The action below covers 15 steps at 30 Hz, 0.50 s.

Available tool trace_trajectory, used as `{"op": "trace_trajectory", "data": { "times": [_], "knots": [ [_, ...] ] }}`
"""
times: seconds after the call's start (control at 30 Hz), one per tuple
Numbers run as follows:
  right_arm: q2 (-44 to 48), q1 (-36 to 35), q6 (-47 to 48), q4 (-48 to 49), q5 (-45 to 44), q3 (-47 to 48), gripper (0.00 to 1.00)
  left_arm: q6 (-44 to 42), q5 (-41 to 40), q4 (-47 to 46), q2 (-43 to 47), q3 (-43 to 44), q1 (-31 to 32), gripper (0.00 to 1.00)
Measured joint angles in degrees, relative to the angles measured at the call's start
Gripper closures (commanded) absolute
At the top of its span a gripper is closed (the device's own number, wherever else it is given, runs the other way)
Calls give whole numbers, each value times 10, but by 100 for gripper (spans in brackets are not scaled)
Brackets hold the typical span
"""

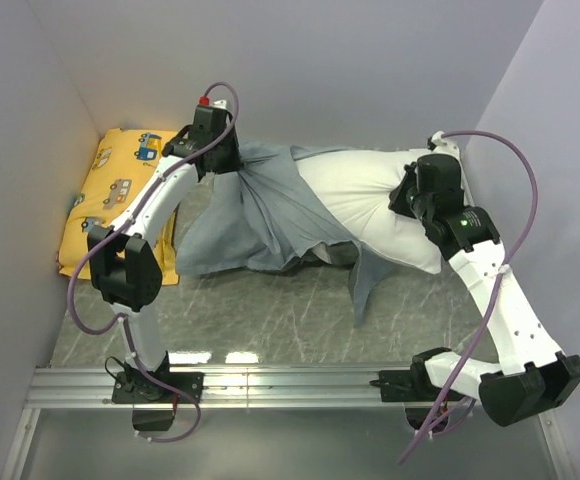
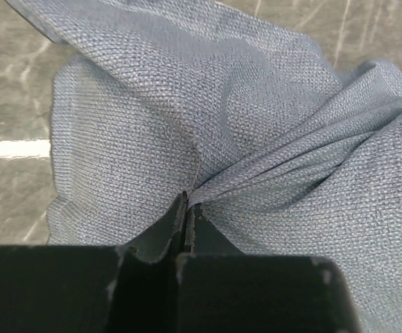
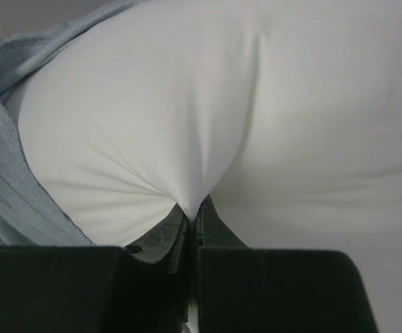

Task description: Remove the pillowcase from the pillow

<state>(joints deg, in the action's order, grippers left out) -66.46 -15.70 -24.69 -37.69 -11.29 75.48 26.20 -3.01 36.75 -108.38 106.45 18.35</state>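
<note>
The grey-blue pillowcase (image 1: 260, 215) lies bunched in the middle of the table, still round the left end of the white pillow (image 1: 370, 200), whose right part is bare. My left gripper (image 1: 220, 165) is shut on a pinch of the pillowcase (image 2: 256, 132), and the fabric fans out in tight folds from the fingertips (image 2: 180, 208). My right gripper (image 1: 415, 195) is shut on a pinch of the pillow (image 3: 256, 125). The pillowcase edge (image 3: 7, 173) shows at the left of the right wrist view. The pillow's tag is not visible.
A yellow vehicle-print cushion (image 1: 110, 195) lies at the far left against the wall, under my left arm. Walls close in on the left, back and right. A metal rail (image 1: 290, 385) runs along the near edge. A strip of pillowcase (image 1: 365, 285) trails toward the front.
</note>
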Motion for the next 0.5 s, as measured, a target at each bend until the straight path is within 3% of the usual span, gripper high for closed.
{"op": "trace_trajectory", "data": {
  "times": [0.1,0.2,0.23,0.33,0.5],
  "knots": [
    [9,-7,-5,5,-7,-32,100,-2,26,-21,0,-21,-3,99],
    [18,-59,-10,5,-67,-76,64,-9,26,-39,0,-46,11,100],
    [21,-85,-10,3,-94,-86,48,-10,23,-51,0,-57,17,99],
    [22,-153,3,7,-146,-92,33,-8,15,-96,5,-103,33,100],
    [-6,-247,45,20,-206,-47,24,10,16,-170,40,-193,47,99]
  ]
}}
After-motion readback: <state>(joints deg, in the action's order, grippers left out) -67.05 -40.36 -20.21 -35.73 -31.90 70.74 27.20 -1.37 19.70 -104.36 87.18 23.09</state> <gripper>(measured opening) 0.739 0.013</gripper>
